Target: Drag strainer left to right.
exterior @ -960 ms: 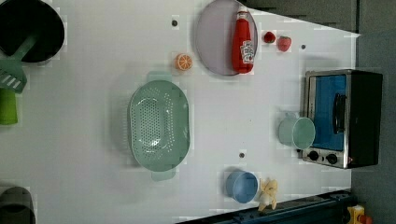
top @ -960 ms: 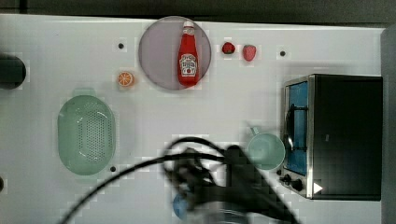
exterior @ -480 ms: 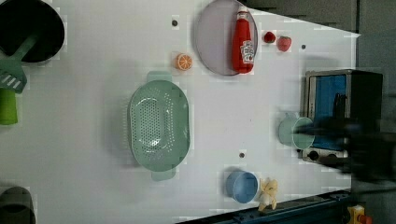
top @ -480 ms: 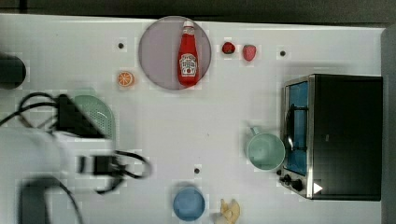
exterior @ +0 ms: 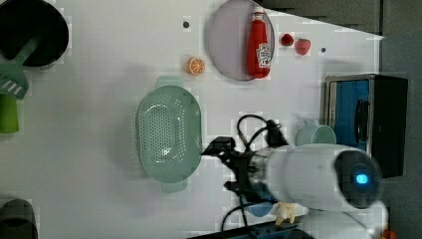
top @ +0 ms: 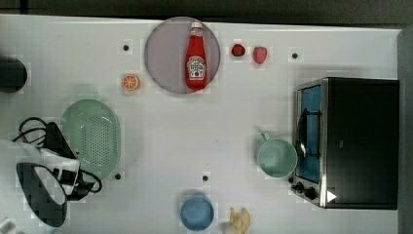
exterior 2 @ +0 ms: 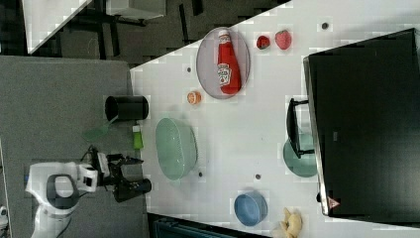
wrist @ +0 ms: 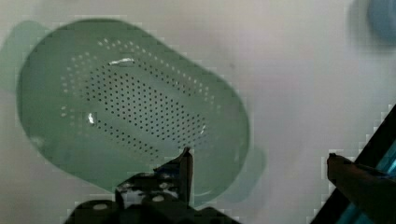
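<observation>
The strainer is a pale mint-green oval basin with a perforated bottom, resting on the white table at the top view's left. It also appears in the left view, the right view and the wrist view. My gripper hangs above it, open and holding nothing. In the wrist view one dark finger sits over the strainer's rim and the other over bare table beside it. The left view has the gripper at the strainer's right rim.
A mint mug stands beside a black toaster oven at the top view's right. A grey-lilac plate carries a ketchup bottle. An orange slice and a blue bowl lie near.
The arm has swung from the bottom middle of the top view across to its left and now stands by the strainer. The strainer has not moved.
</observation>
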Controlling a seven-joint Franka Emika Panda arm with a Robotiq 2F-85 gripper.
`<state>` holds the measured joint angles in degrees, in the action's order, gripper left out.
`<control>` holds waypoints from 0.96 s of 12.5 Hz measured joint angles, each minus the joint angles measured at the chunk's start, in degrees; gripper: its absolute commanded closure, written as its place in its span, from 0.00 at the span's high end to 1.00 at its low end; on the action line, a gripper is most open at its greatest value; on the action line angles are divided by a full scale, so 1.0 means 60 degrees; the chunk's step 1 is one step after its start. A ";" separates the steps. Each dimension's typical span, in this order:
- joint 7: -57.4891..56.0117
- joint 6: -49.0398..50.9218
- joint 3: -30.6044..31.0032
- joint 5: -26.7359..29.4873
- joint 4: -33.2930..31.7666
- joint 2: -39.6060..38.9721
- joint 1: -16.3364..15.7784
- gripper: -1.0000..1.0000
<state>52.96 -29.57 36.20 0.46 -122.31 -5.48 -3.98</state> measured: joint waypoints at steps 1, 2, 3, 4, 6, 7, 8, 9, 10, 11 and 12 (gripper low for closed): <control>0.0685 -0.0606 0.0005 0.0032 -0.0112 -0.0338 -0.0082 1.00; 0.1254 -0.1142 0.0014 0.0067 -0.0112 -0.0702 -0.0104 1.00; 0.1749 -0.1623 -0.0047 0.0082 -0.0149 -0.0961 -0.0103 1.00; 0.2261 -0.2178 -0.0187 -0.0024 -0.0242 -0.1139 -0.0082 1.00; 0.2896 -0.3511 -0.0485 -0.0459 -0.0560 -0.1648 0.0036 1.00; 0.3045 -0.4094 -0.0583 -0.0444 -0.0671 -0.1993 0.0103 1.00; 0.3082 -0.4364 -0.0676 -0.0450 -0.0727 -0.2432 0.0151 1.00; 0.3147 -0.4509 -0.0746 -0.0439 -0.0727 -0.2879 0.0152 1.00; 0.3269 -0.4835 -0.0807 -0.0378 -0.0727 -0.3308 0.0146 1.00; 0.3306 -0.5059 -0.0923 -0.0331 -0.0727 -0.3691 0.0116 1.00; 0.3315 -0.5283 -0.1170 -0.0339 -0.0746 -0.3982 -0.0035 1.00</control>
<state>72.85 -61.27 29.18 -1.57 -126.79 -29.38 -4.19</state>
